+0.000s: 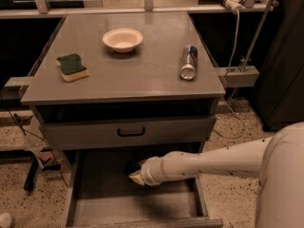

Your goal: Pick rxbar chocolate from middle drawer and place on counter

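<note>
Rxbar choc (129,166) shows only as a small dark shape in the pulled-out mid drawer (102,201), toward the back, partly hidden by the tool (136,174) right against it; wrapper print not legible. Can't tell tool's state. White arm (209,161) reaches in from view right. Above: shut drawer front (85,136) w/ black handle (131,132). On bench (142,75): white bowl (122,38), green/yellow sponge (72,67), can (189,61) on its side, blue/red label, text unreadable.
</note>
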Robot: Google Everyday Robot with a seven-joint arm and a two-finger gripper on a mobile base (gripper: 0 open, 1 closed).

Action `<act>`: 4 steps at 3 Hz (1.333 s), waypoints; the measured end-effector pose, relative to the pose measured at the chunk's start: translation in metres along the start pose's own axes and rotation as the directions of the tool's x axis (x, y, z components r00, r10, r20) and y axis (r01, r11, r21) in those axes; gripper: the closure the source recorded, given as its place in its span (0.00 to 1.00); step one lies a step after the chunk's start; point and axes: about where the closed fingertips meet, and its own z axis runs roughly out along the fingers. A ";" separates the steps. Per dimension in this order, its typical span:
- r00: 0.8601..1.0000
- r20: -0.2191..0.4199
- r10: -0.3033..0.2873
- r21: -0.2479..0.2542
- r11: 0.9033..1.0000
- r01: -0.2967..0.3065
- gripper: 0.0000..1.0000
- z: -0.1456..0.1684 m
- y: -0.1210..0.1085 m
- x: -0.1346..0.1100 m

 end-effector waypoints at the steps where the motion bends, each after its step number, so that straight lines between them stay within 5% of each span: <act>1: 0.998 -0.015 0.054 0.042 0.998 -0.053 1.00 -0.032 0.005 -0.006; 2: 0.988 -0.075 0.135 0.089 0.988 -0.128 1.00 -0.068 0.012 -0.009; 4: 0.979 -0.130 0.158 0.116 0.983 -0.143 1.00 -0.117 0.029 -0.047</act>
